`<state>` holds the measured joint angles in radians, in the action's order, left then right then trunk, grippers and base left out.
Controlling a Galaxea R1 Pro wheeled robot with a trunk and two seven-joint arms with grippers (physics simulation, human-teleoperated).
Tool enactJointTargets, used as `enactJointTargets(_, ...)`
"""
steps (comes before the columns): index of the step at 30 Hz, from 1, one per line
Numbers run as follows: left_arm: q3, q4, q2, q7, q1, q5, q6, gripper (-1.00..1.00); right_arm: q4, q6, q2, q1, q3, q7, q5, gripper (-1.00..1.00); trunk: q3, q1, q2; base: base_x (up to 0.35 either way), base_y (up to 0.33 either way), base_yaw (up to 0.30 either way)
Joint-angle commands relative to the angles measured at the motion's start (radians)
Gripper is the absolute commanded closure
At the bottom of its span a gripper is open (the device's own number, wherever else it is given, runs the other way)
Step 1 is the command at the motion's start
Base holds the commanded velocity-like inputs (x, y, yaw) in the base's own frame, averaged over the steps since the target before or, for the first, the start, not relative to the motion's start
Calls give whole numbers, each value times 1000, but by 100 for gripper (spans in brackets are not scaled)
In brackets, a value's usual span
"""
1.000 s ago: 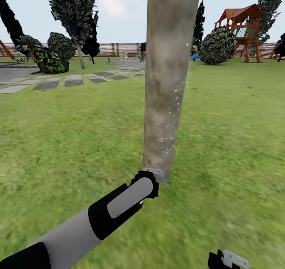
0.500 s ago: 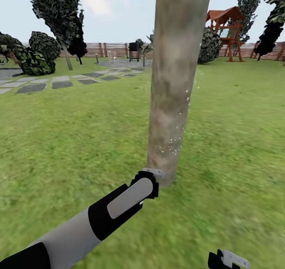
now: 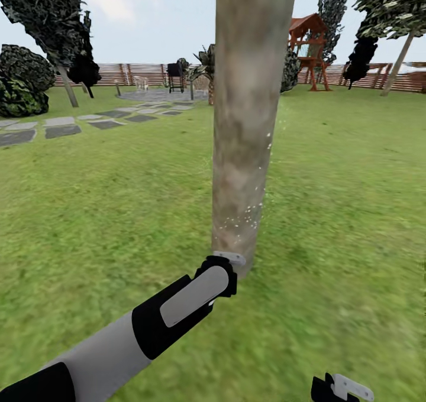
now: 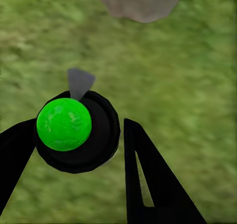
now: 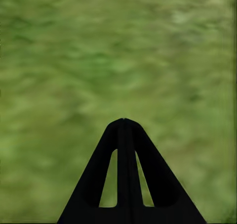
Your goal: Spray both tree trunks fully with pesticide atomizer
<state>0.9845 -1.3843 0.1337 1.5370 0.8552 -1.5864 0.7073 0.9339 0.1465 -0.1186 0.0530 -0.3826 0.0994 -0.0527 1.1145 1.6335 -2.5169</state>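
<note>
**Garden lawn, one trunk close ahead, atomizer in left gripper**

- Tree trunk: thick mottled grey-brown column, centre of the head view, running from the top edge down to the grass. Blocks the view of part of the fence and play tower behind it.
- Pesticide: scattered white specks on the lower right face of the trunk, thinning upward along its right edge.
- Left gripper: lower centre of the head view, at the foot of the trunk, on the end of a black and grey forearm reaching in from the lower left corner. In the left wrist view its two black fingers are closed against the pesticide atomizer, a round black body with a bright green top and a small grey tip pointing toward the trunk base.
- Right gripper: bottom edge, right of centre, over bare grass. In the right wrist view its fingers meet at the tips, closed on nothing.
- Lawn: green grass across most of the frame.
- Stepping stones: grey slabs, left middle.
- Fence: brown slats along the horizon.
- Play tower: wooden, red-roofed, upper right of the trunk.
- Dark bushes: upper left.
- Thin-trunked tree: upper right corner.
</note>
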Motion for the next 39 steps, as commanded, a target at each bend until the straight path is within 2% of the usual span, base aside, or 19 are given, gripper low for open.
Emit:
enactJointTargets(1,0,-1,0,8,1,-6,11,100,0,2,-1,1,-2,1,-6,100,1,0,0,0,308,-246)
enactJointTargets(20,0,-1,0,8,1,-6,11,100,0,2,-1,1,-2,2,-6,100,1,0,0,2,333,-246)
enactJointTargets(33,0,-1,2,8,1,-6,11,100,0,2,-1,1,-2,2,-6,100,1,0,0,106,346,-247)
enactJointTargets(39,0,5,2,13,1,-6,-18,100,0,2,-1,1,1,2,-7,100,1,0,0,33,116,-139)
